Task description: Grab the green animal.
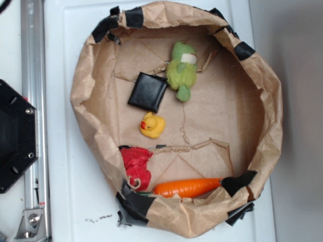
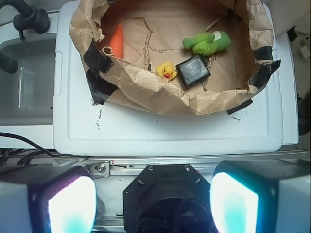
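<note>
The hand (image 2: 153, 204) hangs well back from the bag, above the robot's own black base, its two pads spread wide with nothing between them. From the wrist view the green animal (image 2: 206, 43) lies far ahead and to the right, on the floor of the brown paper bag (image 2: 146, 90), near the right-hand wall. Its long axis runs roughly crosswise to the hand's line of approach, so I judge a reach forward and right is needed. Just nearer sits a black square block (image 2: 193, 71), with the yellow duck (image 2: 166, 70) beside it; the carrot (image 2: 116, 40) lies well apart to the left.
</note>
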`<action>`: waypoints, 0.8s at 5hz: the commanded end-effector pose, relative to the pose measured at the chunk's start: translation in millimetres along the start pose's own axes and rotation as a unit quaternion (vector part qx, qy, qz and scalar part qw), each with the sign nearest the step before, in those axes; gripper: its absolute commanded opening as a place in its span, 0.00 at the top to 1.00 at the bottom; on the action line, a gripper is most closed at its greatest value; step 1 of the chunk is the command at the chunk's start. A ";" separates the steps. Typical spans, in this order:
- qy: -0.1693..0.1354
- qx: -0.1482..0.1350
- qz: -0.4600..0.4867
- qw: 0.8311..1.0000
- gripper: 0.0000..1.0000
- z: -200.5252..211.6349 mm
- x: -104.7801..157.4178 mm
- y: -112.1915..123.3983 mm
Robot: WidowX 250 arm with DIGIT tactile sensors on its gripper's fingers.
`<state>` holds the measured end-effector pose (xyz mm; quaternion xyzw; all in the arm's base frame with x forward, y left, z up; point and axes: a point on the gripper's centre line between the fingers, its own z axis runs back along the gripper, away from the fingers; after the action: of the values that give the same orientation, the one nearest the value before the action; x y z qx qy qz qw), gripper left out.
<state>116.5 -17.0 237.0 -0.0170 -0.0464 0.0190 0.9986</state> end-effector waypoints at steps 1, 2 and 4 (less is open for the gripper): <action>0.000 0.000 0.000 1.000 0.00 0.0 0.0 0.0; 0.010 0.048 0.121 0.991 0.00 -52.4 28.9 15.6; -0.072 -0.008 0.346 0.935 0.00 -117.9 94.7 42.7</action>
<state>217.5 15.9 117.5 -0.0352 -0.0951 0.3519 0.9305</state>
